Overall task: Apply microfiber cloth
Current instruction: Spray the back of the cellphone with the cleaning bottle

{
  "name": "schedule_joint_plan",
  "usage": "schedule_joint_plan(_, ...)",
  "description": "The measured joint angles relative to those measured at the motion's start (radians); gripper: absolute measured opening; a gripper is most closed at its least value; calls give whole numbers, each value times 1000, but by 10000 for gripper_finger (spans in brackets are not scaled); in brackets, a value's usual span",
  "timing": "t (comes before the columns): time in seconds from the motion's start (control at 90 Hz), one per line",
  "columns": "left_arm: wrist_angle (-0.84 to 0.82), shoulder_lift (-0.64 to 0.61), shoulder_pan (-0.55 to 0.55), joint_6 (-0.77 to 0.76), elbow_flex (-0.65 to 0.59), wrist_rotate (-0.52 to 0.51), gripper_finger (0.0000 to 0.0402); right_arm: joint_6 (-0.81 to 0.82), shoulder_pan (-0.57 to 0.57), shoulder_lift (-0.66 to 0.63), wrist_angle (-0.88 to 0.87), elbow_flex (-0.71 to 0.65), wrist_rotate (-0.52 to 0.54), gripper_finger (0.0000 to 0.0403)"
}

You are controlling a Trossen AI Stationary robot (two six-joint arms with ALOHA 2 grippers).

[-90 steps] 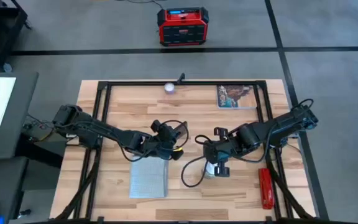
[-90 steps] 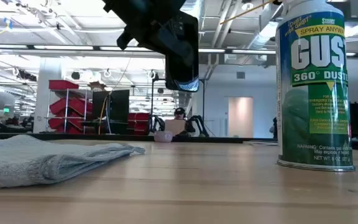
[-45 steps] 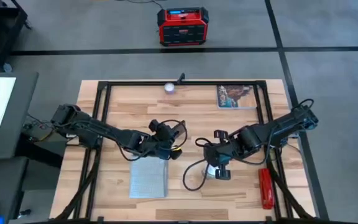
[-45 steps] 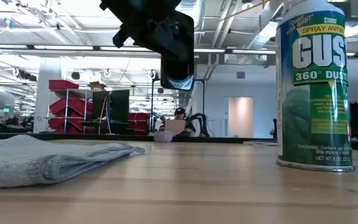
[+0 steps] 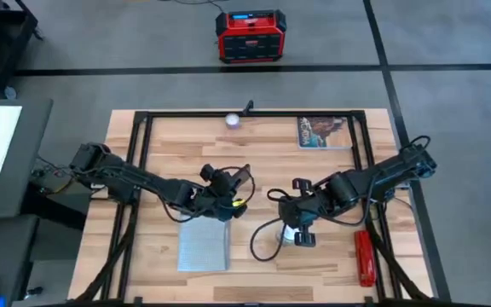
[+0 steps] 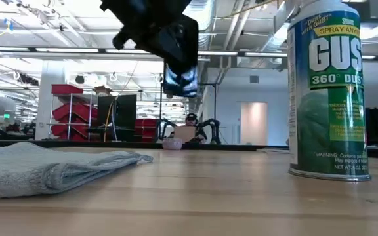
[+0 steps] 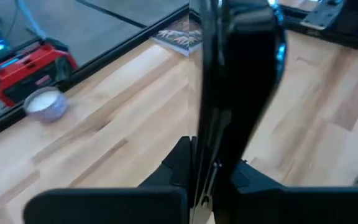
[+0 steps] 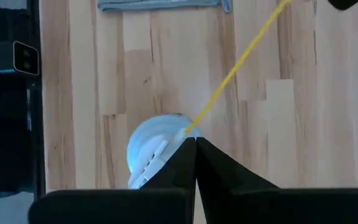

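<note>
The microfiber cloth (image 5: pixel 205 246) lies flat on the wooden table near its front edge; in the low view the cloth (image 6: pixel 44 167) is a low grey heap at the left. My left gripper (image 5: pixel 230 202) hangs just beyond the cloth's far edge, shut on a black phone (image 6: pixel 181 60). A green duster can (image 6: pixel 327 92) stands upright right of the cloth. My right gripper (image 5: pixel 298 228) is over its top, fingers shut at the white cap (image 8: pixel 151 152), where a yellow straw (image 8: pixel 235 65) starts. My left gripper pinches the phone's lower part (image 7: pixel 211 158) between its two fingers, with the phone edge-on between them. The phone stands up out of the hold, lifted clear above the table. My right gripper comes from above, pointing down. Its shut fingertips (image 8: pixel 188 152) meet at the cap's edge by the straw's root (image 8: pixel 186 129). I cannot tell whether they press or pinch it. The can stands on its base.
A red tool (image 5: pixel 364 258) lies at the front right. A picture card (image 5: pixel 323 132) and a small white round thing (image 5: pixel 232 119) sit at the far edge. A black frame (image 5: pixel 143 119) rims the table. A red box (image 5: pixel 248 36) stands on the floor beyond.
My left gripper has gone a little toward the table's left edge with the phone. The phone has turned, but it looks about as wide as before in the low view. The can has shifted slightly under my right gripper.
</note>
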Motion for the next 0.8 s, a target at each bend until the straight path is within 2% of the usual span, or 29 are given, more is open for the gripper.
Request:
schedule_joint_plan(0.133,-29,0,-19,-48,0,-7,2,-6,0,0,10,0,0,0)
schedule_joint_plan(0.8,-20,0,-40,-73,0,-35,2,-38,0,0,58,0,-18,0)
